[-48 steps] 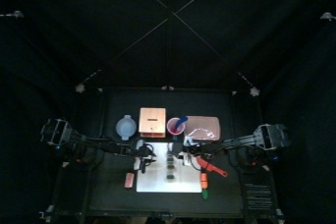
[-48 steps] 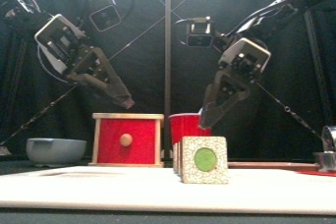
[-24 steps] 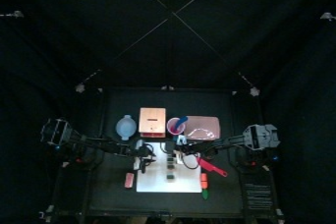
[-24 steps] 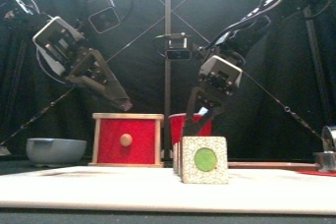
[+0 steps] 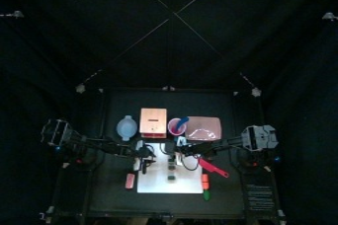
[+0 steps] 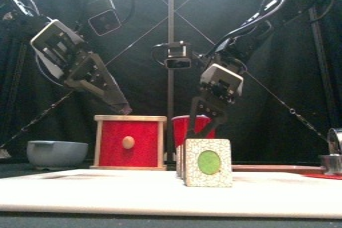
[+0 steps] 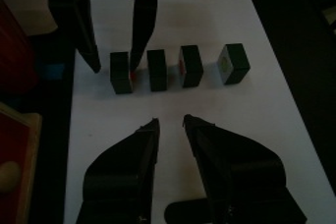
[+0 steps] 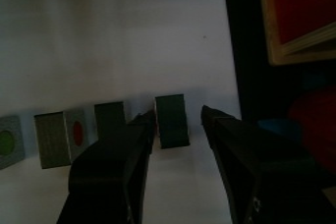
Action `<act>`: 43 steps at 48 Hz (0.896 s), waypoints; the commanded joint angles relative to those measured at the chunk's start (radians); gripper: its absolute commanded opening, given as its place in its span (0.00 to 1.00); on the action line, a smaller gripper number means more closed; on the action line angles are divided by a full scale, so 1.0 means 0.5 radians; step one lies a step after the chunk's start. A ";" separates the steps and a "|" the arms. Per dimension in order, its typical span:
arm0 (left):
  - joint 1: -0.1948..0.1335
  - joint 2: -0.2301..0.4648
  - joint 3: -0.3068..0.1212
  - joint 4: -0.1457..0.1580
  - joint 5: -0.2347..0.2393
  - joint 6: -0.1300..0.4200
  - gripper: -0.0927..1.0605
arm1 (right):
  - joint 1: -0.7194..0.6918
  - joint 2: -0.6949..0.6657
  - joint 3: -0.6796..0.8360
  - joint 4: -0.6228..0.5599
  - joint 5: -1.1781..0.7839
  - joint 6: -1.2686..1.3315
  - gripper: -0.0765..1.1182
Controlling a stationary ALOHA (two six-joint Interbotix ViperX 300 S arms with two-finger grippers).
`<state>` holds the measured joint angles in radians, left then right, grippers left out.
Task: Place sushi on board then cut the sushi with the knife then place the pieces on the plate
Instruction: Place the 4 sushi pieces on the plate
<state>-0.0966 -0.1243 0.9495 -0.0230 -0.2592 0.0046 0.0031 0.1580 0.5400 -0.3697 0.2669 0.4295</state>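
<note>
Right hand [image 6: 199,123] nearer sushi [image 6: 207,162] (on board [image 6: 80,190])

Behind my workspace a black fabric curtain [image 5: 169,32] hangs in folds. My small black flat table [image 5: 109,197] is brightly lit, surroundings dark on all sides.

Both parted: left hand [image 6: 123,104], right hand [image 6: 203,122]
</note>
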 commanded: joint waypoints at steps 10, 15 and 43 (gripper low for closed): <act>0.009 -0.009 -0.021 -0.006 -0.018 0.000 0.68 | -0.003 0.006 -0.046 0.003 -0.006 0.006 0.71; 0.009 -0.009 -0.021 -0.006 -0.018 0.000 0.68 | -0.003 -0.006 -0.037 0.015 0.003 0.009 0.65; 0.015 -0.006 -0.006 -0.003 -0.018 0.003 0.68 | -0.120 -0.586 0.261 0.187 0.494 0.015 0.49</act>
<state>-0.0936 -0.1243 0.9572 -0.0230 -0.2592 0.0046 -0.0276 -0.0506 0.6581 -0.2838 0.4878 0.4357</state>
